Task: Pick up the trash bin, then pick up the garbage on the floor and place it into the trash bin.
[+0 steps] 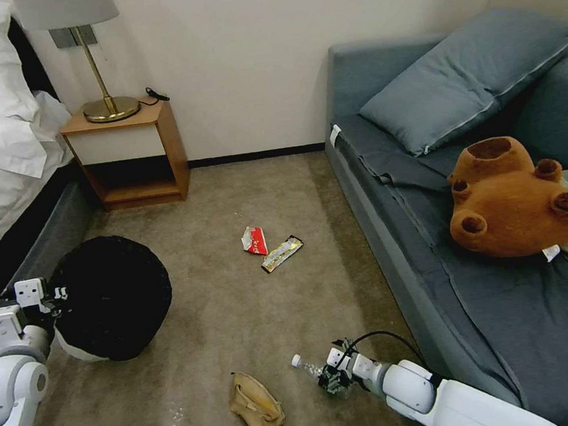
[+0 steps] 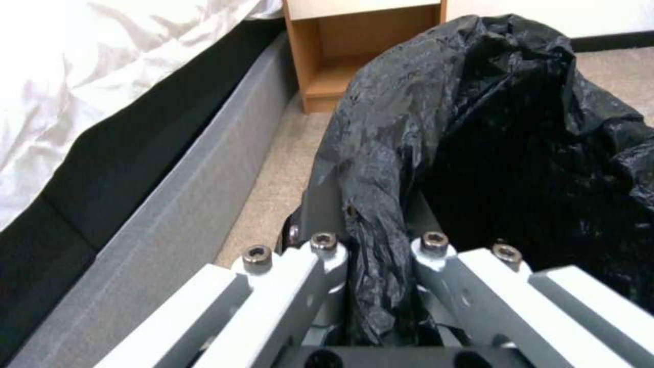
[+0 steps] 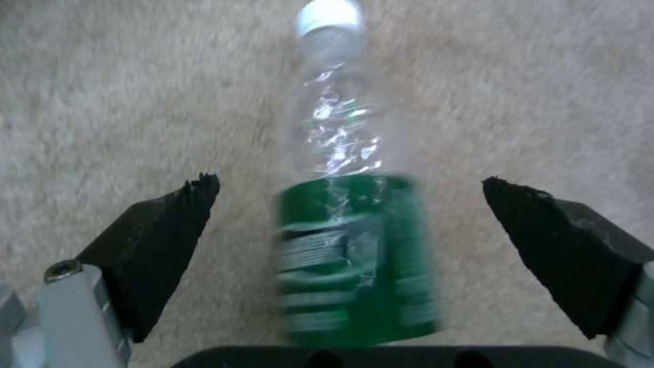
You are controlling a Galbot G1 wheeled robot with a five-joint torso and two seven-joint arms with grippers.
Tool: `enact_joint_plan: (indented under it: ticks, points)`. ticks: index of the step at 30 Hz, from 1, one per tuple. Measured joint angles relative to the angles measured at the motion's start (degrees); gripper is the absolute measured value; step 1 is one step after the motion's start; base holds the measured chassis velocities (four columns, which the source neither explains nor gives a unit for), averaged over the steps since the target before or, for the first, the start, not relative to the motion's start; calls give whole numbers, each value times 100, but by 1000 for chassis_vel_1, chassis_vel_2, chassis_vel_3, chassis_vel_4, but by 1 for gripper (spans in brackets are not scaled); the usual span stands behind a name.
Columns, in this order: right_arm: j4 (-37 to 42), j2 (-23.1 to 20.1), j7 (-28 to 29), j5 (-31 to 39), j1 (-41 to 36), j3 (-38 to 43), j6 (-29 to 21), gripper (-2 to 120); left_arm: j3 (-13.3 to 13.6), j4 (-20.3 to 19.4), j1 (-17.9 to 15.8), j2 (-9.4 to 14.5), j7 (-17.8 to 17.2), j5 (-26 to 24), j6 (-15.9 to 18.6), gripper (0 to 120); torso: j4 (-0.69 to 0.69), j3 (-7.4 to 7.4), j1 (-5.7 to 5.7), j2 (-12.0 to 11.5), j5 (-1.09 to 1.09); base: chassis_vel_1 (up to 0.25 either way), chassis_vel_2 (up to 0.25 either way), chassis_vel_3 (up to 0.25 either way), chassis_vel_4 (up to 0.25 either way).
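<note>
The right pincer (image 3: 347,220) is spread wide around the clear bottle (image 3: 347,214) lying on the carpet at near centre-right, pads clear of both sides; being round and slick, it could roll or squirt out if the pads close off-centre. The left pincer (image 2: 371,245) clamps the trash bin (image 1: 112,296) by its bagged rim at near left; thin plastic might slip. The bin's inside is too dark to read.

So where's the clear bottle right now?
In the head view, the bottle lies on the carpet between the open right end effector's fingers, right of the paper bag.
</note>
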Motion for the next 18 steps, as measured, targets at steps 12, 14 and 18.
enact_joint_plan:
  ticks: [12,14,18]
  points:
    - [-670,343,-130,-186,-38,126,292,95,9,-45,67,3,14,0,-45,5,0,0,0,0,-1,0,0,0,0]
    - [-949,519,-179,-239,-18,224,418,82,17,-8,69,16,34,0,-77,5,-1,-1,0,1,-4,0,0,0,0]
    - [-1187,680,-249,-314,-7,296,555,69,8,18,93,45,69,-8,-114,5,-5,-2,-1,3,-10,0,0,0,0]
